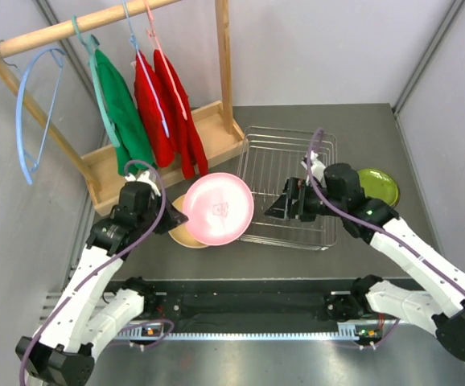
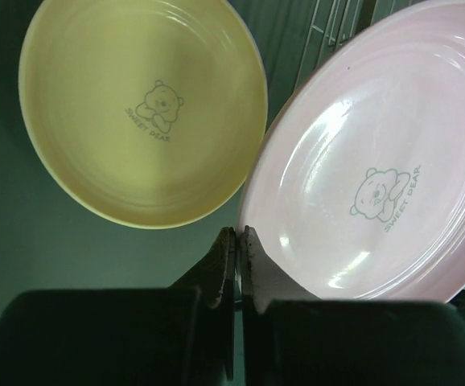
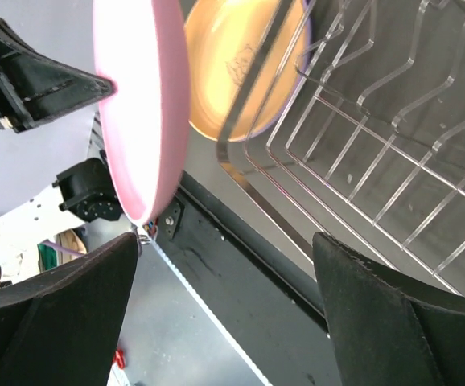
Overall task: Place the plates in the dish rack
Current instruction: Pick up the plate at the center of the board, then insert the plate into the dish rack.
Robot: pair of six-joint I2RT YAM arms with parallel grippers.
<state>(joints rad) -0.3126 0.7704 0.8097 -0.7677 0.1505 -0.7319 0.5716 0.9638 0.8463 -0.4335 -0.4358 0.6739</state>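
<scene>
My left gripper (image 2: 239, 233) is shut on the rim of a pink plate (image 2: 377, 161) and holds it tilted above the table, just left of the dish rack (image 1: 290, 165). In the top view the pink plate (image 1: 218, 207) hangs over an orange-tan plate (image 1: 183, 235) lying flat on the table. That plate (image 2: 144, 112) shows a bear print. My right gripper (image 1: 283, 206) stands open over the rack's near left part, facing the pink plate (image 3: 144, 104), which is edge-on and apart from its fingers (image 3: 63, 314). A lime green plate (image 1: 378, 186) lies right of the rack.
A wooden clothes stand (image 1: 176, 153) with red and green garments on hangers fills the back left. The rack's upright wires (image 3: 377, 137) stand close under my right gripper (image 3: 226, 238). Grey walls close in on both sides.
</scene>
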